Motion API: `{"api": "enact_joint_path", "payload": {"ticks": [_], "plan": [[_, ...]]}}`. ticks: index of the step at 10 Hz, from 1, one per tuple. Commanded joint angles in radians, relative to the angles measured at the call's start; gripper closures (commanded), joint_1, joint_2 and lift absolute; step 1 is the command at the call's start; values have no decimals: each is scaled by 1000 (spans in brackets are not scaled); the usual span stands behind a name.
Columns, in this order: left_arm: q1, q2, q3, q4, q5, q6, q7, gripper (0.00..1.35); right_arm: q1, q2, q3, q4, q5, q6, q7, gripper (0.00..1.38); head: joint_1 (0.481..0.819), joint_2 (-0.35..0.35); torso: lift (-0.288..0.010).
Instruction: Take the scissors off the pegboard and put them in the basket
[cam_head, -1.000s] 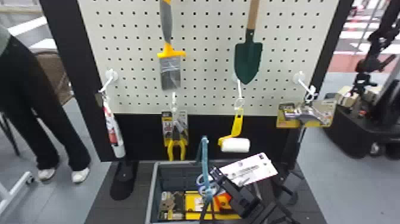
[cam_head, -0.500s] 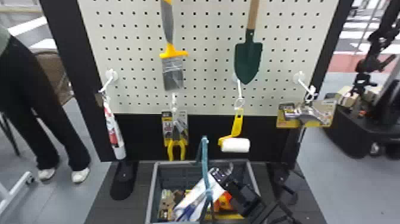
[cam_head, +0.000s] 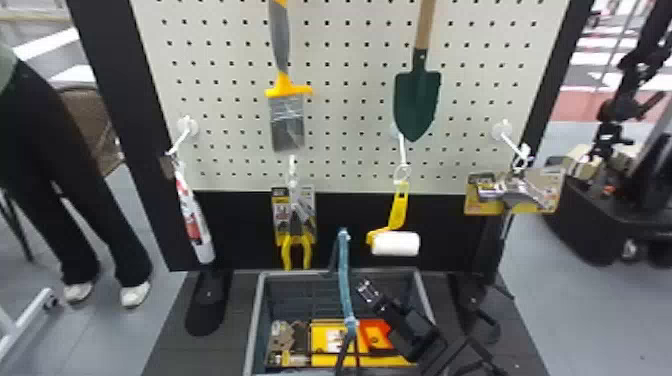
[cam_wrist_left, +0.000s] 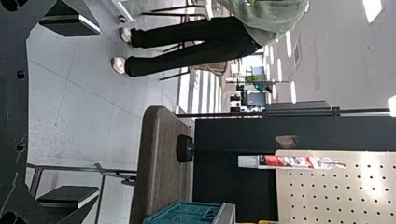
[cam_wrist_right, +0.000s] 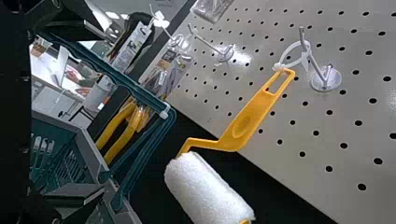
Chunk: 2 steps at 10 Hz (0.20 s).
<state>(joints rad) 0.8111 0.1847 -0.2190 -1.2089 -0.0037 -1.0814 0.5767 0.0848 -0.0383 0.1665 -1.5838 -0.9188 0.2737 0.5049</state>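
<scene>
Right now, the right gripper (cam_head: 372, 295) is leaning over the basket (cam_head: 253, 320), between the handle (cam_head: 344, 270) and the right wall, with its fingers standing spread in the right wrist view. The left gripper (cam_wrist_left: 99, 111) is pointing toward the left part of the stand, its fingers also spread wide. There is open room between the handle and the basket's left wall, while the handle is standing close beside the right gripper. Past the far rim, the roller (cam_head: 396, 243) and the pliers (cam_head: 296, 250) are hanging below the board (cam_head: 345, 125). The tube (cam_head: 197, 227) is showing a red-and-white label, and a printed card (cam_head: 280, 210) is backing the pliers; a yellow pack (cam_head: 547, 192) is hanging at the right edge. Inside, the basket is holding a yellow item (cam_head: 322, 335), an orange one (cam_head: 375, 335) beside it and a see-through pack (cam_head: 285, 340) at the left. Where the scissors are lying, I cannot tell.
</scene>
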Motion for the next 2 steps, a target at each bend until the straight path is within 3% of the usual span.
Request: {"api": "enact_joint_path", "payload": {"ticks": [1,2], "plan": [[-1,1,0,5,1,-2,0,102,0,0,1,2,-2,-2,1,147,549,0,-100],[-3,2,-2,5,1,-2,0,102,-3,-2,1,4,0,-4,3,147,549,0,-100]]}}
